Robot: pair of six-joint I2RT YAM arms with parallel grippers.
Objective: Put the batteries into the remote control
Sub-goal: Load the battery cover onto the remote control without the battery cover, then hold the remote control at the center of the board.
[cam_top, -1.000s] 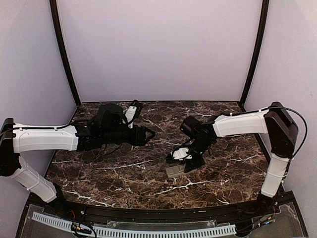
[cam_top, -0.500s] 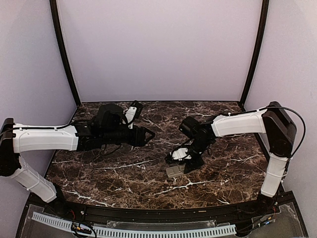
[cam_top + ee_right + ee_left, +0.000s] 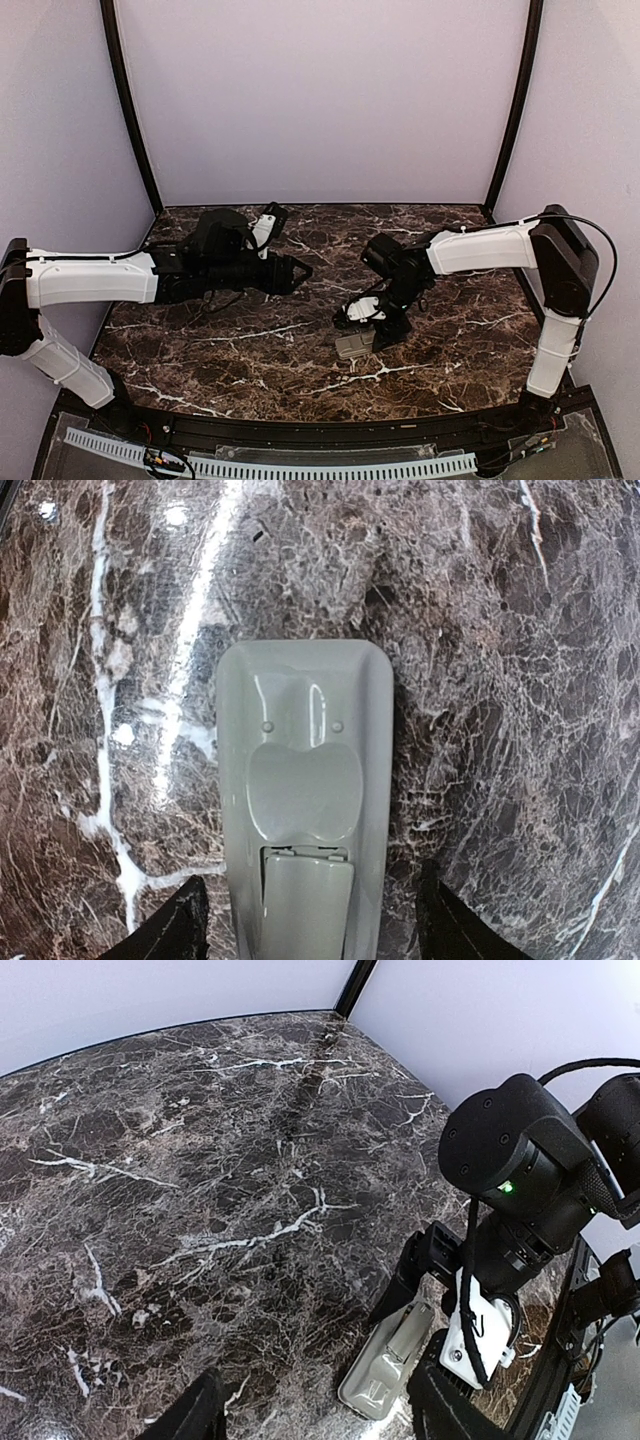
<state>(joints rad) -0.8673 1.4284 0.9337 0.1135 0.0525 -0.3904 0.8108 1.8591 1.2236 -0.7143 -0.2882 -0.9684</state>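
— While the remote lies back-up on the table between the right gripper's spread fingers, what could spoil this?
— Closing off-centre would skew it. The left gripper hovers open, empty.
— Batteries?
— None visible. The right wrist view shows the back's moulding; overhead, the gripper hides only the right end.

Bare table runs along the near edge and into the far right corner. The left arm lies across the left side, with the left gripper spread apart near the middle. The right gripper hangs over the remote, fingers wide astride it, blocking the way in from above. Walls close the left, far and right edges.
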